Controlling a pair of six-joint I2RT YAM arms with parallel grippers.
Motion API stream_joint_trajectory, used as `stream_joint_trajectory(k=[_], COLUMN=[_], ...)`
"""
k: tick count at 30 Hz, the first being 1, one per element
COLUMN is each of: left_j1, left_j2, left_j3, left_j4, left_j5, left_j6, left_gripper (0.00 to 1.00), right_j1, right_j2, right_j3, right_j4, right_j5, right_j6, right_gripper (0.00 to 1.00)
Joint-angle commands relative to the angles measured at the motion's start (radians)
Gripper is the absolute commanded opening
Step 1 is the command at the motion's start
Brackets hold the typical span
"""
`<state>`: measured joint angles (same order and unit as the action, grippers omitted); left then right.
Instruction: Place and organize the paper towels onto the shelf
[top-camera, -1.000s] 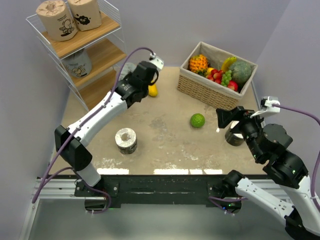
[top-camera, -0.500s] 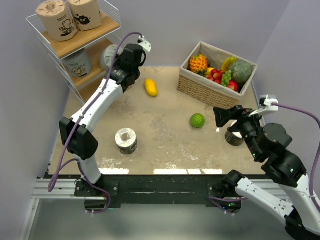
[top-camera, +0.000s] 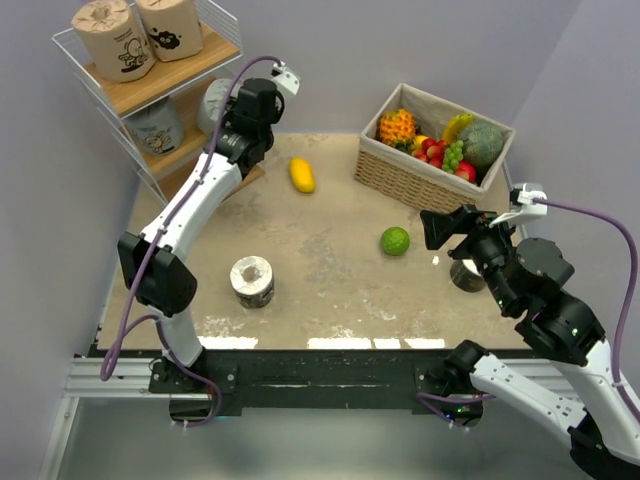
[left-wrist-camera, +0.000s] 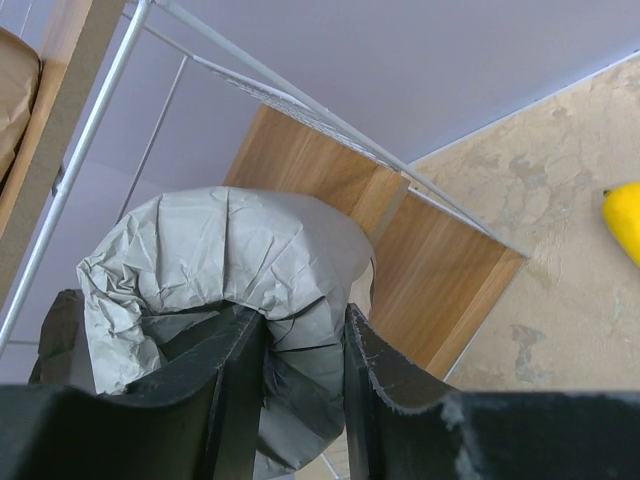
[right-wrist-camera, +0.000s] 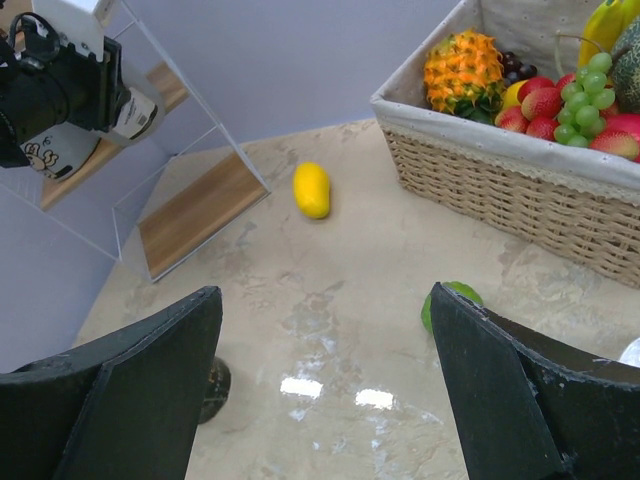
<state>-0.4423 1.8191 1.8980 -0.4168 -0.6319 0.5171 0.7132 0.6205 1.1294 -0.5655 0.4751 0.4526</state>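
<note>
grey crinkled wrapping fills the left wrist view: a pale grey paper-wrapped towel roll (left-wrist-camera: 230, 260) is pinched between the two dark fingers of the left end effector (left-wrist-camera: 300, 345), closed on its lower edge. from above, that arm is stretched out to the open side of the white wire shelf with three light wooden boards (top-camera: 180, 72), with the roll held about level with the middle board. i can't tell whether it touches the wood yet.

two tan printed rolls (top-camera: 112, 38) stand on the top board, and a pale grey printed roll (top-camera: 155, 125) sits on the middle one. a cream roll (top-camera: 252, 281) lies on the beige worktop (top-camera: 330, 270), well apart from the shelf. a dark grey roll (top-camera: 468, 272) sits just beside the right end effector (top-camera: 450, 228), whose fingers are spread wide and hold nothing.

this looks like the placing step for the grey roll. next, i'd guess, it needs pushing in past the wire and onto the middle board beside the printed one, set down level before letting go.
</note>
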Motion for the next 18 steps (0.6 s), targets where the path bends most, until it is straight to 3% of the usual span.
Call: stream_joint_trajectory(k=[1, 18], left_j1=[0.033, 0.066], left_j2=[0.026, 0.068], left_j3=[0.055, 0.088], left_j4=[0.121, 0.190], left_j5=[-0.040, -0.068], left_j6=[0.083, 0.152], left_gripper=[0.37, 0.37], right_j1=[0.002, 0.002], right_j2=[0.005, 0.010], right_j3=[0.043, 0.040], right_j4=[0.035, 0.029], right_j5=[-0.007, 0.010], right_j6=[0.008, -0.005], right_gripper=[0.88, 0.88])
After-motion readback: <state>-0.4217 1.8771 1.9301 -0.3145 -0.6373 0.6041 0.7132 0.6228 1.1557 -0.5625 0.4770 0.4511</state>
